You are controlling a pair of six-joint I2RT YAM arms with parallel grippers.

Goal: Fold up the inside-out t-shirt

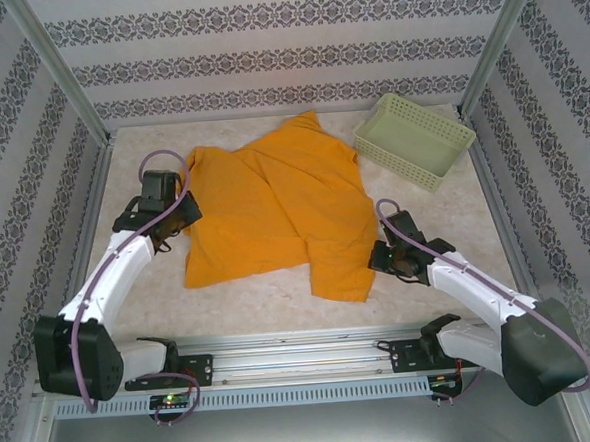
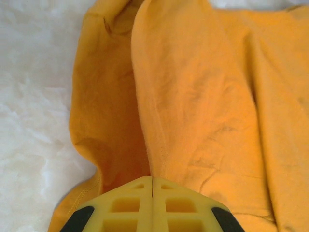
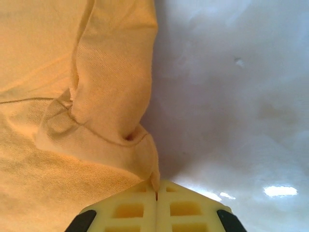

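The left gripper and the right gripper are each pinching one side of the orange t-shirt, which is lying rumpled on the table between them, probably for lifting and folding it.

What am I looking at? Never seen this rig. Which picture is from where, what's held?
Two robot arms, left arm and right arm, are bolted at the near edge of the table. One picture looks down from above and behind; the others come from a camera on each wrist. An orange t-shirt lies rumpled on the table, a pale green basket at far right. The left gripper is shut on the t-shirt's left edge, the right gripper on its right edge.
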